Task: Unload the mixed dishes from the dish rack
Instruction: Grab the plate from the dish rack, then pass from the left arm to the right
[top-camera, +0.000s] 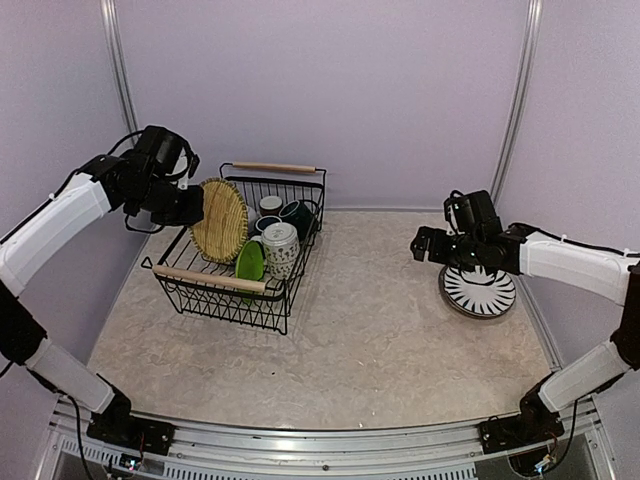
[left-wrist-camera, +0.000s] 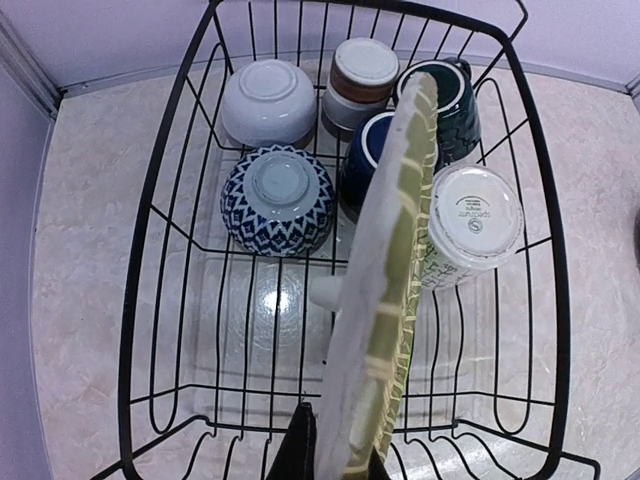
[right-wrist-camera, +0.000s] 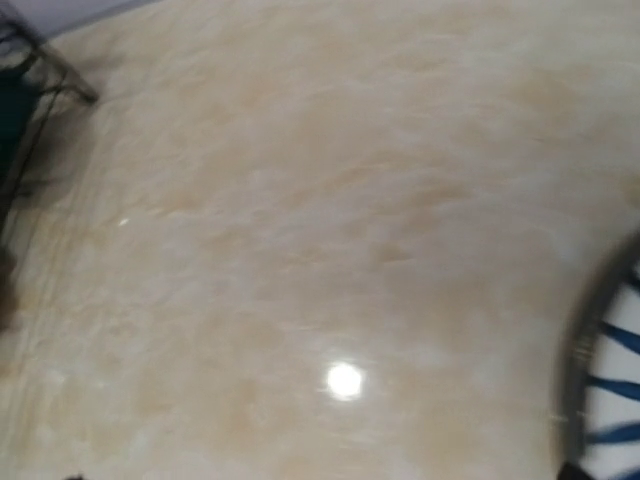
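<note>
- Dish rack (top-camera: 225, 305): black wire, sits on the left half of the worktop (top-camera: 370, 340). Near wooden handle (top-camera: 208, 279) faces the arm bases.
- Striped plate (top-camera: 480, 292): lies flat on the worktop at right, well apart from the rack.
- Right claw (top-camera: 425, 245): fingers apart, nothing between them. Hangs just left of the striped plate. Its wrist view is blurred and shows mostly bare worktop, a bit of plate rim and a bit of the rack.
- Green plate (top-camera: 250, 262): on edge inside the rack, just behind the near handle. White patterned mug (top-camera: 281, 248) is beside it, stamped base showing.
- Left claw (top-camera: 190, 205): clamped on the rim of the woven yellow plate (top-camera: 220, 220). Plate is upright at the rack's left side.
- Far end of rack: blue-patterned bowl (left-wrist-camera: 277, 200) and white bowl (left-wrist-camera: 268, 100), both upside down; banded cup (left-wrist-camera: 360, 85); dark blue mug (left-wrist-camera: 362, 160); dark green mug (left-wrist-camera: 455, 110).
</note>
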